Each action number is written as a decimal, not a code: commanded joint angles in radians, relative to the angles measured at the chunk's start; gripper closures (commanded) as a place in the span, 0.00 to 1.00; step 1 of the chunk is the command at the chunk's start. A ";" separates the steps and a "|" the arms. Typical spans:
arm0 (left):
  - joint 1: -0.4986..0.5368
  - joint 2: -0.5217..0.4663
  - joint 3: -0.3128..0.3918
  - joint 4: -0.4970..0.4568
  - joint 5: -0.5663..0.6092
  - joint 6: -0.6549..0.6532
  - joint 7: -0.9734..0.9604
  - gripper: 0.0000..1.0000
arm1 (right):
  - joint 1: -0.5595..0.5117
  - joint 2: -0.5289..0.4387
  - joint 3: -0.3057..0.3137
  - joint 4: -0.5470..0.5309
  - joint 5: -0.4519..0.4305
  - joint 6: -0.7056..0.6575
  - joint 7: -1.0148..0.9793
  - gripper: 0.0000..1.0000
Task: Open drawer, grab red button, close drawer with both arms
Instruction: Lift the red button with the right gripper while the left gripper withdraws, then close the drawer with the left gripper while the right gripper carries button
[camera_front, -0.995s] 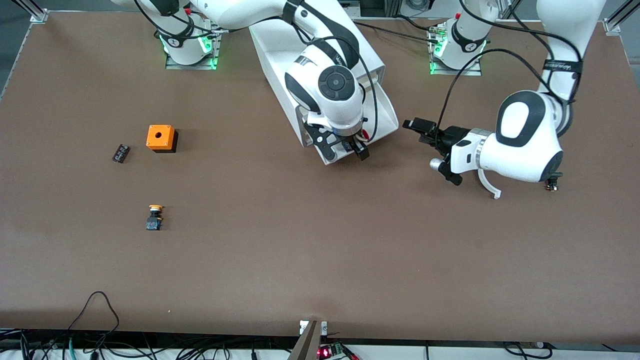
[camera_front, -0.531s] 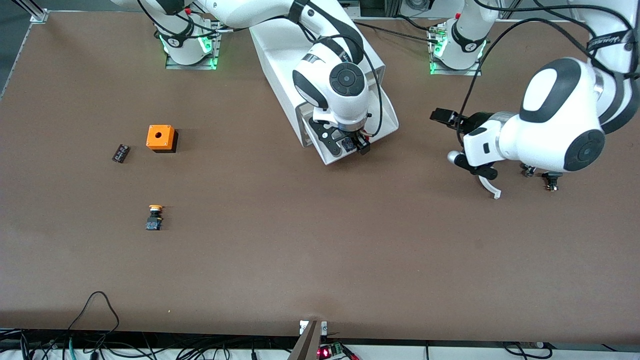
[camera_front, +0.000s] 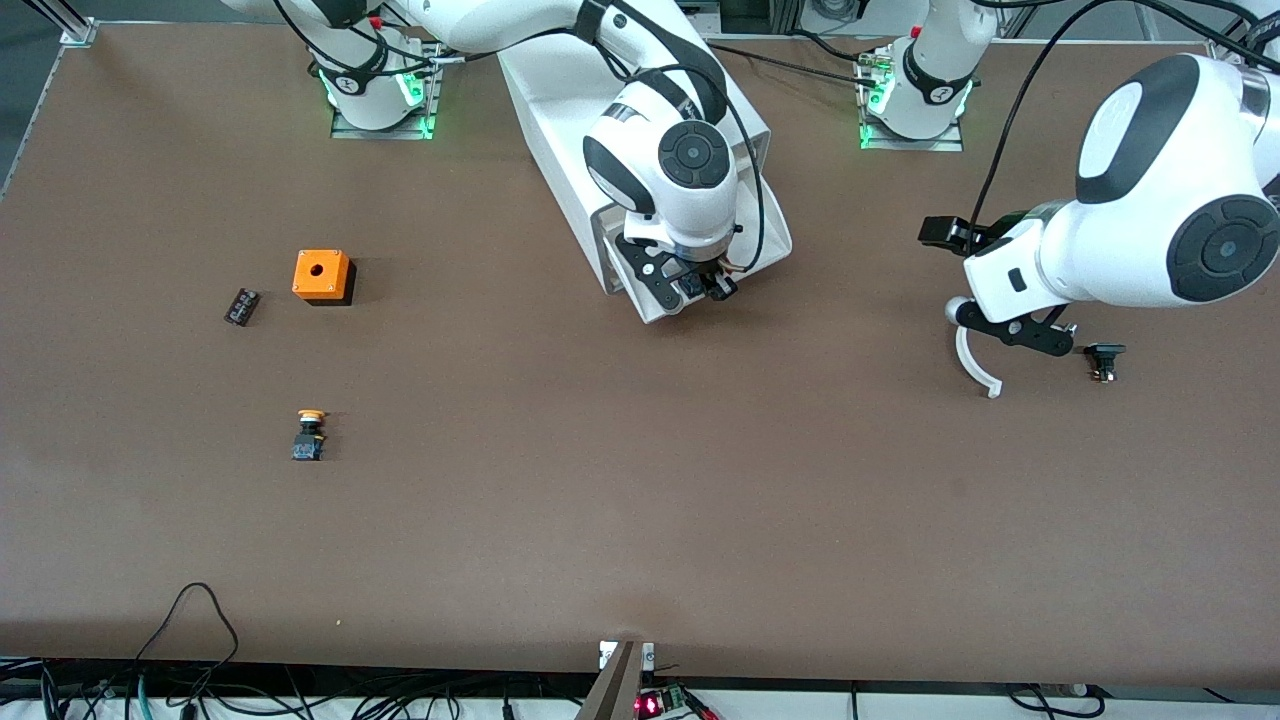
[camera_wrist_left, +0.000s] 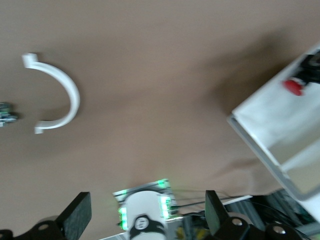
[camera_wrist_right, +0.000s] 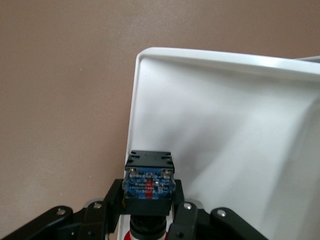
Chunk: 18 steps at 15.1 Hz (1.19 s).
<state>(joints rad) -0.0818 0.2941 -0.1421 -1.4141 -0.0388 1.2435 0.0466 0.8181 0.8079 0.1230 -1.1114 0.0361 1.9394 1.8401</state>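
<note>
The white cabinet (camera_front: 640, 120) stands between the arm bases with its drawer (camera_front: 770, 235) pulled open. My right gripper (camera_front: 700, 288) is shut on the button (camera_front: 692, 288) and holds it over the drawer's front corner. In the right wrist view the gripper (camera_wrist_right: 149, 200) clamps the button's black body, blue base (camera_wrist_right: 149, 182) facing the camera, beside the white drawer tray (camera_wrist_right: 225, 125). My left gripper (camera_front: 1015, 332) is open and empty, over the table near the left arm's end. The left wrist view shows its fingers (camera_wrist_left: 75, 220) wide apart and the red cap (camera_wrist_left: 293, 87) at the drawer.
A white curved piece (camera_front: 975, 365) and a small black part (camera_front: 1103, 358) lie under the left arm. Toward the right arm's end lie an orange box with a hole (camera_front: 322, 275), a small black part (camera_front: 241, 306) and a yellow-capped button (camera_front: 310, 435).
The left arm has swung away from the drawer toward its own end of the table. The right gripper has closed on the button and shifted slightly at the drawer's front.
</note>
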 joint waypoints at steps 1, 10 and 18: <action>-0.041 -0.029 -0.002 0.018 0.127 -0.019 -0.016 0.00 | 0.007 -0.022 -0.008 0.030 -0.007 -0.023 0.002 0.79; -0.079 0.006 0.006 0.103 0.235 0.105 -0.069 0.00 | -0.039 -0.068 -0.045 0.070 -0.021 -0.069 -0.200 1.00; -0.142 0.008 -0.004 -0.101 0.105 0.413 -0.499 0.01 | -0.270 -0.088 -0.036 0.070 -0.013 -0.100 -0.744 1.00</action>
<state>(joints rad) -0.1859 0.3183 -0.1478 -1.4283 0.0750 1.5620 -0.3513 0.6000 0.7244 0.0688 -1.0448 0.0221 1.8555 1.2250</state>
